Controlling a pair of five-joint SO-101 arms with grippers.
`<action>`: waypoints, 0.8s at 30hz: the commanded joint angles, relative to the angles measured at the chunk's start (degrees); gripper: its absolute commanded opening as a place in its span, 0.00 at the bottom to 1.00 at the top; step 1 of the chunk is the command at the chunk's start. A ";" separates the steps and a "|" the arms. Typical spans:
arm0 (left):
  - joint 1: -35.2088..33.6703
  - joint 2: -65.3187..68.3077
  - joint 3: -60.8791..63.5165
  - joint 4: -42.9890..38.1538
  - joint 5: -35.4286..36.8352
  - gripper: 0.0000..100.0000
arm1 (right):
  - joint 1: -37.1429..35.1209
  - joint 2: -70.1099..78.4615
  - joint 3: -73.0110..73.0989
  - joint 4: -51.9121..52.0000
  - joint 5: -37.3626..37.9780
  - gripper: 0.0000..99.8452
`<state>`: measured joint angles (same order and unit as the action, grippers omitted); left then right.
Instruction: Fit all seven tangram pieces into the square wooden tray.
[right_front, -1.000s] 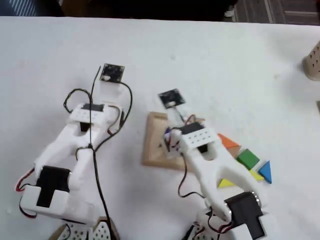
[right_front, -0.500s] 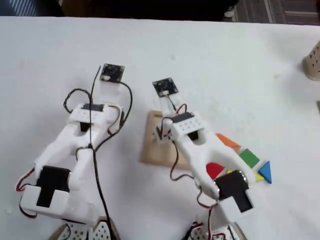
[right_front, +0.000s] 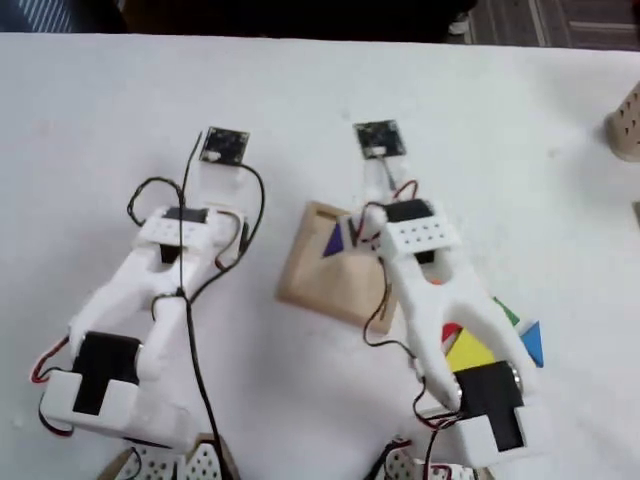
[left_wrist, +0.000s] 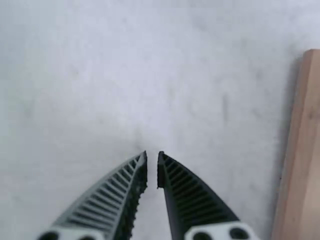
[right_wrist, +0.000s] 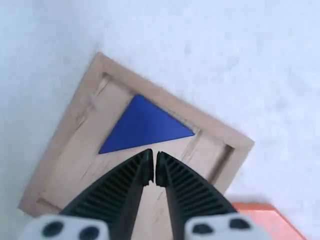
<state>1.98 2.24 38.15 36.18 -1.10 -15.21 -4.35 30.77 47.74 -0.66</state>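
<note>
Over the square wooden tray (right_wrist: 75, 155), the right gripper (right_wrist: 152, 167) hangs empty, its fingers pressed almost together, near a blue triangle (right_wrist: 142, 127) lying flat inside against the rim. On the white table (right_front: 500, 150) beside the tray, a yellow piece (right_front: 468, 350), a red piece (right_front: 450, 330), a green piece (right_front: 508, 315) and a small blue piece (right_front: 531, 342) cluster by the right arm. The left gripper (left_wrist: 151, 167), likewise nearly closed on nothing, hovers over bare table next to the tray's edge.

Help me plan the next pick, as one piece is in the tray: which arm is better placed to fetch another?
Right, probably. The right gripper hangs over the tray, and the yellow piece and other loose ones lie beside that arm. The left gripper is across the tray from them.
</note>
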 joint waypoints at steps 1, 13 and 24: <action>0.84 -0.48 -2.90 -0.09 -0.35 0.07 | 2.51 -2.42 1.23 -6.37 -0.35 0.02; 0.84 -0.57 -2.73 -0.09 -0.35 0.07 | 1.80 8.57 2.90 -19.47 0.09 0.02; 0.84 -0.57 -2.64 0.09 -0.35 0.07 | 0.84 6.02 3.25 -4.97 0.18 0.02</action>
<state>1.98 2.24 38.15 36.18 -1.10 -13.27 3.47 34.11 39.56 -0.75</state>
